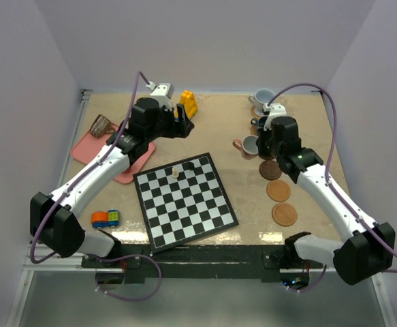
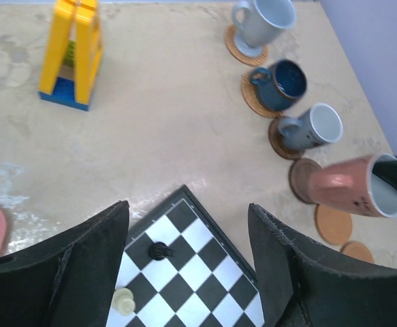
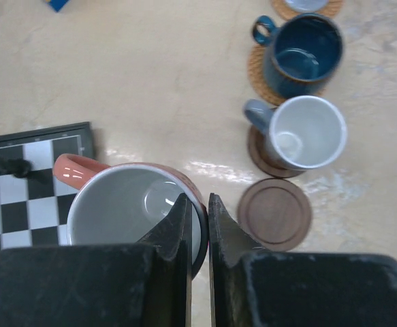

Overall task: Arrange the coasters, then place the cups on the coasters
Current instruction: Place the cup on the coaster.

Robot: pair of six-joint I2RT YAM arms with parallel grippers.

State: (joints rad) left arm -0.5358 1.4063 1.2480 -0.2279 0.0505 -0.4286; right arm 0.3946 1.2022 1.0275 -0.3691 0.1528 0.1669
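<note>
Lying slanted on the tan surface [image 1: 218,116], a chessboard [image 1: 184,201] sits in front of both arms. The left gripper [image 2: 188,208] hangs over the board's far corner, jaws wide apart and holding nothing. The right gripper [image 3: 197,204] is clamped on the rim of the coppery pink cup [image 2: 344,187], which tilts just beside a bare dark brown coaster [image 3: 274,212]. Beyond it, the grey cup [image 2: 314,128], dark teal cup [image 2: 280,85] and pale blue-white cup [image 2: 259,20] stand in a row, each on its own coaster [image 2: 233,42]. Two tan coasters [image 1: 278,190] [image 1: 284,214] lie bare nearer the front.
</note>
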